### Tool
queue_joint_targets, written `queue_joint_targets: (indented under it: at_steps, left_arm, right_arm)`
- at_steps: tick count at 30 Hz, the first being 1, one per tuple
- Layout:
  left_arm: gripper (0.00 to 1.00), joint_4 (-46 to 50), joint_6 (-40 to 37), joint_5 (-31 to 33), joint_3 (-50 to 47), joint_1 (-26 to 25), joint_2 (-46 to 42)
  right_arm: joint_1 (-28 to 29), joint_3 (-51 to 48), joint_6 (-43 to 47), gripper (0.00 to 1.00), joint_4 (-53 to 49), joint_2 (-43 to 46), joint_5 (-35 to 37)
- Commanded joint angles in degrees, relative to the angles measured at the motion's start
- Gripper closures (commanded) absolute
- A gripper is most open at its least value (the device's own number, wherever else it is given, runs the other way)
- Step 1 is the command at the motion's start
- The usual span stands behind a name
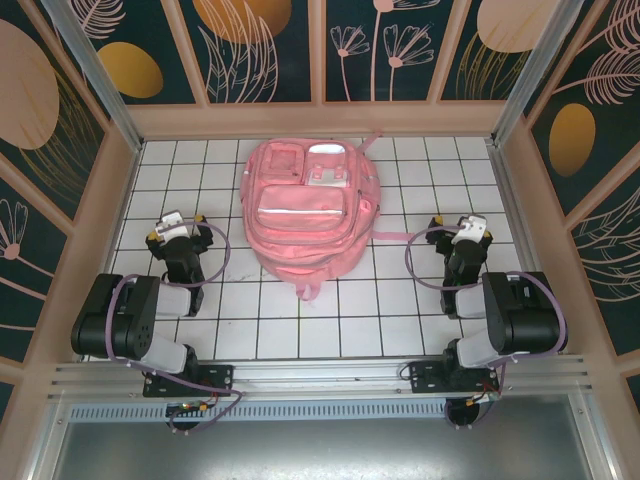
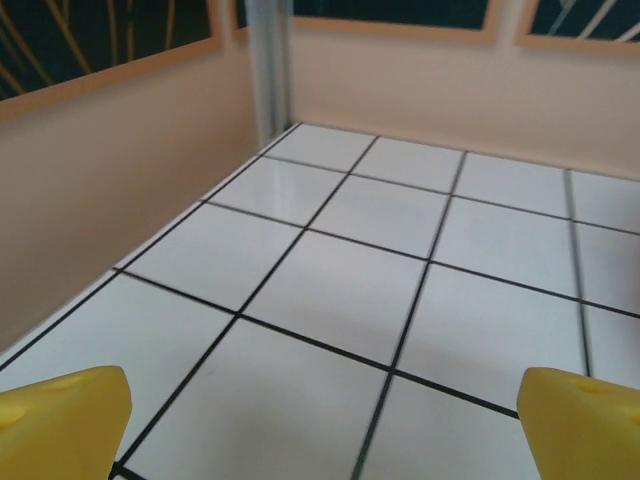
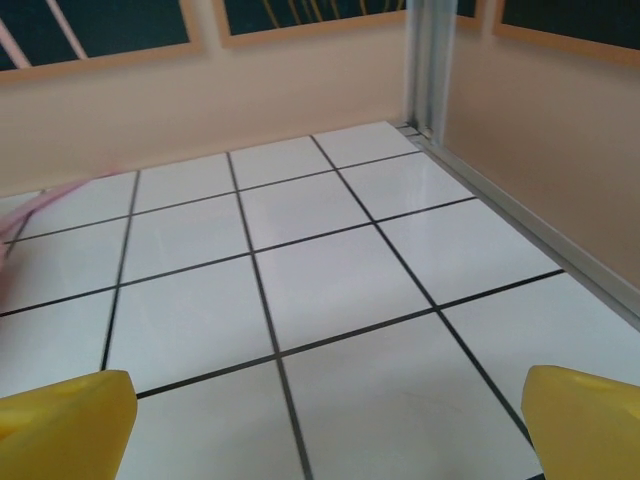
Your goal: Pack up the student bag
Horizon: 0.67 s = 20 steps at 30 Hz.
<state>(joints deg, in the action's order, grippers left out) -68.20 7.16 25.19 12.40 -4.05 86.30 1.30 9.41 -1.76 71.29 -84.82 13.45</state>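
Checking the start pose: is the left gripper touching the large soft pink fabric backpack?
Apart. The top external view shows bare white tiles between the open left gripper and the pink backpack.

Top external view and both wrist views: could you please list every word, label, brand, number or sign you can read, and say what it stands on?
No text can be read anywhere.
student bag: a pale patch near its top; any print there is too small to read.
wall panels: leaf and flower drawings, no lettering.
tiled table: plain grid lines, no marks.
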Motion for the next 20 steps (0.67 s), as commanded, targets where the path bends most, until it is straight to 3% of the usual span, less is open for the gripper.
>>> queue_joint_targets:
  at_steps: [1,2,5,20]
  left_arm:
    - [0.01,-12.22,-2.15,-4.60,-2.23,0.10,1.20]
    - [0.01,-7.68,-1.81,-4.29,-0.43,0.18,0.63]
    - [0.01,-8.21,-1.75,-4.04,-0.47,0.17,1.04]
    - [0.01,-8.78,-1.92,-4.06,-0.71,0.19,0.99]
  right_arm:
    - [0.21,-1.74,1.72,0.01,12.95,-4.37,-3.49]
    - [0.26,-0.67,1.00,0.01,7.67,-2.84,-3.28]
    - [-1.57,2.74,-0.86,0.01,2.14,-3.19,-5.07]
    - [-1.27,2.63,-0.70,0.01,2.81,-3.41,-3.78]
